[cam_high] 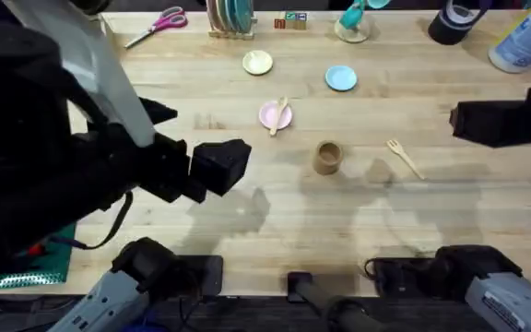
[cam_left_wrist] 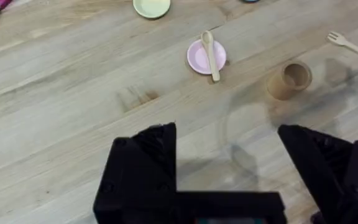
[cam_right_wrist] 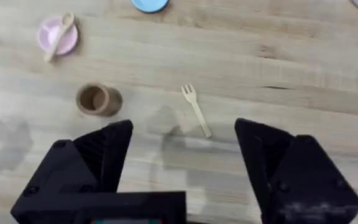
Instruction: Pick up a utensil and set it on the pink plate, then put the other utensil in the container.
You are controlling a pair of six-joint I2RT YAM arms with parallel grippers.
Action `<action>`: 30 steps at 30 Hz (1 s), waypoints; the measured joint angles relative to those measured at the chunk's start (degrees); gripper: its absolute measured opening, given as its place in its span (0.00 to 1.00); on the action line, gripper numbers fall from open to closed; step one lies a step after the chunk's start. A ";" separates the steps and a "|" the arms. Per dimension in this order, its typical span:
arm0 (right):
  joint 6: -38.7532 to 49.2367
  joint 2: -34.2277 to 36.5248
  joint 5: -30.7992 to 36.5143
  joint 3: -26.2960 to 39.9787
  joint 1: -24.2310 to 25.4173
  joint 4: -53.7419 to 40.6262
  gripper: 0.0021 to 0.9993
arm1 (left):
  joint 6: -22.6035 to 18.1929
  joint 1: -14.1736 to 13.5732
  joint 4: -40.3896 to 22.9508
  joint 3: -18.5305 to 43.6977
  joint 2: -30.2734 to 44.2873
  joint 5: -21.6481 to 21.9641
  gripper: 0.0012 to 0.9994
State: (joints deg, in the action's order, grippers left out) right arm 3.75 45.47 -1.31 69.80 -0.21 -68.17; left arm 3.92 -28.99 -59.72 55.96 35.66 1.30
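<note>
- Your spoon (cam_high: 278,114) lies across the pink plate (cam_high: 269,115).
- Your fork (cam_high: 404,157) rests on the table, right of the container (cam_high: 328,157).
- Both your left gripper (cam_left_wrist: 229,162) and right gripper (cam_right_wrist: 182,162) are released, holding nothing.

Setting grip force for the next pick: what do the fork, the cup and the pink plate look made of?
Fork: looks like pale unfinished wood, matte, no glint. Cup: tan-brown, probably wood or bamboo, dull surface; grain cannot be made out. Pink plate: smooth, even pastel colour, likely plastic or a bamboo-fibre blend; cannot tell which.
</note>
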 joint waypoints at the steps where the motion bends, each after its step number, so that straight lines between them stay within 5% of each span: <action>1: 1.18 0.00 -0.02 0.02 0.00 -0.28 1.00 | 0.00 0.00 0.00 0.00 0.00 0.00 1.00; 12: 13.00 1.53 0.01 0.22 0.00 -7.24 1.00 | 0.00 0.00 -0.02 0.00 0.01 0.00 1.00; 30: 19.96 16.83 0.01 0.22 0.00 -11.14 0.97 | 0.00 0.00 0.00 0.00 0.00 0.00 1.00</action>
State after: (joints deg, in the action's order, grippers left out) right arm 23.70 62.30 -1.30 70.02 -0.21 -79.31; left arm 3.92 -28.99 -59.73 55.96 35.66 1.30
